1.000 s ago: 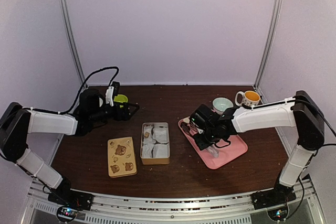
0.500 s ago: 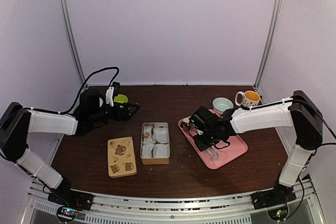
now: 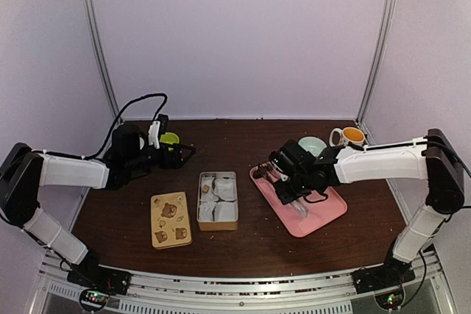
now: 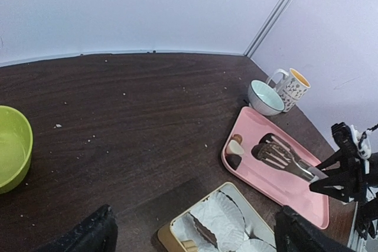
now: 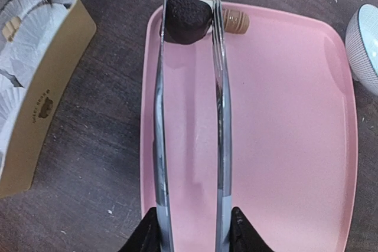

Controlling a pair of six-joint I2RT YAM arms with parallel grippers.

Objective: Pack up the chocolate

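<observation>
Right gripper [image 5: 192,235] – black fingers closed on the handle end of long steel tongs [image 5: 220,146], the two blades running out side by side. Blade tips sit close on either side of a dark brown chocolate lump [image 5: 188,19]; a lighter brown lump [image 5: 237,22] lies just right of it. Both are at the far left corner of a pink plastic tray [image 5: 283,146], on the right half of the table.

Left of the tray: an open tan rectangular tin [image 3: 218,200] lined with white paper cups. Just left of that lies a flat tan lid printed with bears [image 3: 170,219].

Far right: a pale blue bowl [image 3: 312,145] and a patterned white mug [image 3: 347,137].

Left gripper [image 4: 195,234] – spread wide, empty, over the far left, near a lime green bowl [image 4: 12,146].

Surface: dark brown wood table [image 4: 147,104], crumb-flecked. Room: pale lilac walls [image 3: 243,34], metal uprights in the corners.
</observation>
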